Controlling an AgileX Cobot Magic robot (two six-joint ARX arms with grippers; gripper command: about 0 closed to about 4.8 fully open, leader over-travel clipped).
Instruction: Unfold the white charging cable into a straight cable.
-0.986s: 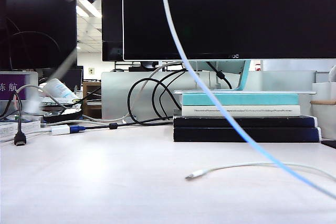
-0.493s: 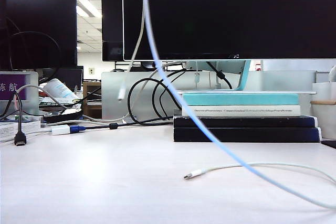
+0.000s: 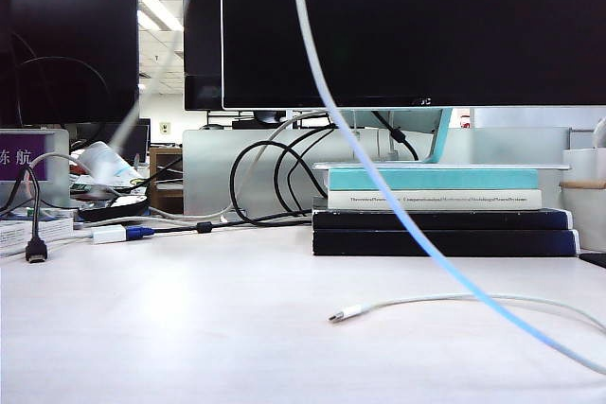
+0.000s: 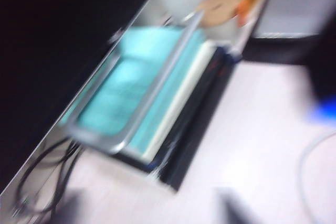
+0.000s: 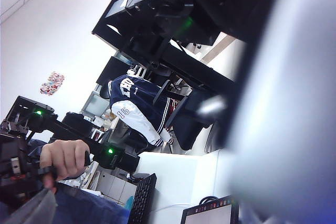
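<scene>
From the exterior view, the thin glossy white charging cable [image 3: 379, 198] hangs from above the frame, runs down across the dark monitor [image 3: 417, 26] and sweeps away low to the right, while its small metal-tipped connector end [image 3: 343, 313] lies on the pale tabletop [image 3: 189, 328] in front of the stack of teal and black books [image 3: 440, 210]. Neither of my grippers shows here, only a dark blur at the top edge. The risk I judge: the strand slips out of my hold, or the trailing end drags into the books and catches.

My left wrist view is smeared with motion; I see the books, a loop of black cables [image 4: 50, 174] and a faint arc of white cord at the edge. I cannot tell how my left gripper stands.

My right wrist view looks across the room, past a blurred grey mass close to the lens. Going by the reading, my right gripper's jaws are spread wide; whether anything sits between them I cannot tell. A jerk from either arm could whip the cable into the clutter.
</scene>
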